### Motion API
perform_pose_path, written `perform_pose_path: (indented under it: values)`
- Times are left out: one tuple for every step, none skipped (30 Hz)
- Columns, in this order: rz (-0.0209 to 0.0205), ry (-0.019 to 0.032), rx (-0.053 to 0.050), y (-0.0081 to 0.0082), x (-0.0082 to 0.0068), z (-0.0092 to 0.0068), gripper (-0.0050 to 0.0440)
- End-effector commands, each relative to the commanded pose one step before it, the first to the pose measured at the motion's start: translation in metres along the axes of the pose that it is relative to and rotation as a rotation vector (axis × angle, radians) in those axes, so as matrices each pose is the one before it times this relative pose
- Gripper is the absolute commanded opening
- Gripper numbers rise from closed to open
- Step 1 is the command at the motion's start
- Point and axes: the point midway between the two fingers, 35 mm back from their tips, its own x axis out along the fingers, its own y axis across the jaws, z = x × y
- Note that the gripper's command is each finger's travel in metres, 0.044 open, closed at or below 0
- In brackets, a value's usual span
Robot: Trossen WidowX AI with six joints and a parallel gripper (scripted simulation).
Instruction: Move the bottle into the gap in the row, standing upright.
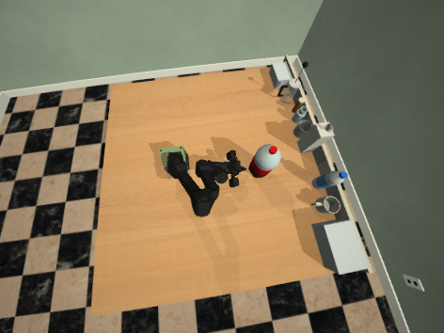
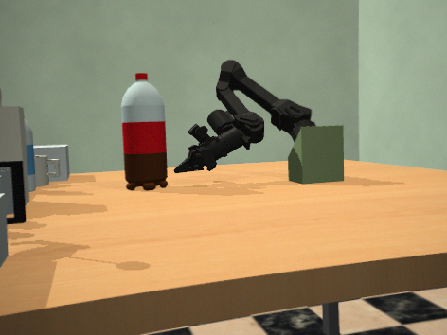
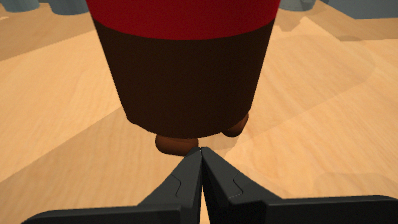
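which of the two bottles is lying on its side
Neither: the small blue-capped bottle in the row by the wall stands upright; the big red-capped bottle stands upright too.

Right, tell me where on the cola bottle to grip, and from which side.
Grip the cola bottle on its straight red-label band, coming level from the arm's side, probably the safest hold. It stands upright on small feet; the shoulder above tapers and the base is lobed. The gripper is shut and empty, low at the base, so it must open and rise first.
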Motion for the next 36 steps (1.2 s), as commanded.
perform_pose_path:
  values:
    - [-0.00346,-0.00805,0.0038,0.00007,0.00169,0.00282,-0.0050]
    - [-0.00023,-0.00028,-0.0001,-0.00006,0.00022,0.00005,-0.0050]
    - [-0.00081,-0.00048,0.0001,-0.00026,0.00022,0.00011,-0.0050]
    - [-0.00056,-0.00018,0.0000,-0.00009,0.00021,0.00008,-0.0050]
    - [0.00000,0.00000,0.0000,0.00000,0.00000,0.00000,-0.0050]
    - [0.00000,0.00000,0.0000,0.00000,0.00000,0.00000,-0.0050]
    - [0.00063,0.00041,0.0000,0.00051,-0.00008,0.00015,-0.0050]
    - [0.00056,-0.00011,-0.0001,0.00030,0.00032,0.00004,-0.0050]
    - [-0.00056,-0.00082,-0.0001,-0.00023,0.00037,0.00013,-0.0050]
    - [-0.00095,-0.00049,0.0000,-0.00041,0.00024,0.00002,-0.0050]
    - [-0.00095,-0.00063,0.0001,-0.00027,0.00021,0.00019,-0.0050]
    - [0.00018,0.00030,-0.0001,0.00027,0.00020,0.00003,-0.0050]
    - [0.00017,0.00033,0.0000,0.00031,0.00019,0.00006,-0.0050]
    - [0.00000,-0.00021,0.0001,0.00020,0.00019,0.00019,-0.0050]
    - [0.00231,-0.00250,-0.0003,0.00025,0.00075,0.00038,-0.0050]
    - [0.00472,-0.00311,-0.0010,0.00056,0.00147,0.00049,-0.0050]
    - [0.00099,-0.00240,-0.0017,-0.00005,0.00172,0.00059,-0.0050]
    - [0.00101,-0.00288,-0.0001,-0.00009,0.00224,0.00073,-0.0050]
    - [0.00151,-0.00331,-0.0012,0.00003,0.00222,0.00098,-0.0050]
    - [0.00040,-0.00092,-0.0004,-0.00010,0.00077,0.00035,-0.0050]
    - [0.00008,-0.00039,-0.0001,-0.00012,0.00050,0.00025,-0.0050]
    - [0.00000,0.00000,0.0000,0.00000,0.00000,0.00000,-0.0050]
    - [0.00000,0.00000,0.0000,0.00000,0.00000,0.00000,-0.0050]
    - [-0.00394,0.00103,0.0003,-0.00019,0.00005,0.00017,-0.0050]
    - [-0.00045,0.00038,0.0001,0.00051,0.00014,0.00026,-0.0050]
    - [-0.00068,0.00063,0.0002,0.00031,0.00029,0.00015,-0.0050]
    - [0.00189,0.00104,-0.0003,0.00032,0.00022,-0.00015,-0.0050]
    - [-0.00545,-0.00703,0.0013,-0.00248,0.00012,0.00221,-0.0050]
    - [-0.00127,0.00002,0.0004,-0.00093,0.00028,-0.00011,-0.0050]
    - [-0.00124,-0.00125,0.0002,-0.00053,0.00020,0.00053,-0.0050]
    - [0.00035,0.00035,0.0001,0.00017,0.00022,-0.00002,-0.0050]
    - [0.00034,0.00034,0.0001,0.00016,0.00022,-0.00002,-0.0050]
    - [0.00143,-0.00129,-0.0005,0.00056,0.00016,0.00057,-0.0050]
    - [-0.00079,0.00122,-0.0001,0.00002,0.00021,-0.00007,-0.0050]
    - [0.00036,0.00049,0.0002,0.00026,0.00021,0.00000,-0.0050]
    - [0.00039,0.00033,0.0000,0.00022,0.00021,0.00002,-0.0050]
